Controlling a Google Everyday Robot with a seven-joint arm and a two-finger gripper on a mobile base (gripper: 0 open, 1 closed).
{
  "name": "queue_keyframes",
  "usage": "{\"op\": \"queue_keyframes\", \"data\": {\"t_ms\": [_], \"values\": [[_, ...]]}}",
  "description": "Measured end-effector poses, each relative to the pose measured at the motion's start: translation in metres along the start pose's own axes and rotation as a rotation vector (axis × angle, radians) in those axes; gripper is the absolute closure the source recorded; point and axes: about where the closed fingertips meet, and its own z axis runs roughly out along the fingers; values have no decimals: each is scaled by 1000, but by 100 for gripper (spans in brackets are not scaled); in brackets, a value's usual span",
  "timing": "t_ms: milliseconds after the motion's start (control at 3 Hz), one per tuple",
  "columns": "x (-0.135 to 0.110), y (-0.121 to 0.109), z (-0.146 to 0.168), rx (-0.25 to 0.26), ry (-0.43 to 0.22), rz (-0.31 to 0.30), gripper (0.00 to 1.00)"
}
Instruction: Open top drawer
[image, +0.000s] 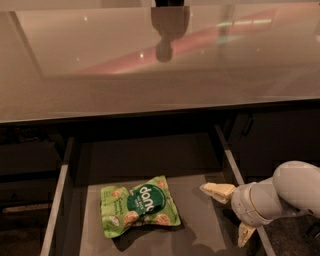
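Beneath glossy countertop (150, 85), top drawer (57, 197) stands open; gripper (231, 213), fingers spread, at its right wall.

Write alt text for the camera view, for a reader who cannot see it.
The top drawer stands pulled open beneath a glossy countertop, a green snack bag lying on its grey floor. The robot's white tool, fingers apart, sits at the drawer's right side wall.

Green snack bag (140, 205) left of gripper (223, 216)
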Motion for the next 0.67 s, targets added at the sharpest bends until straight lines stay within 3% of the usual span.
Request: {"op": "queue_keyframes", "data": {"t_ms": [333,667], "values": [[0,0,0,0,0,0,0],[-9,-10,-24,39,17,-11,0]]}}
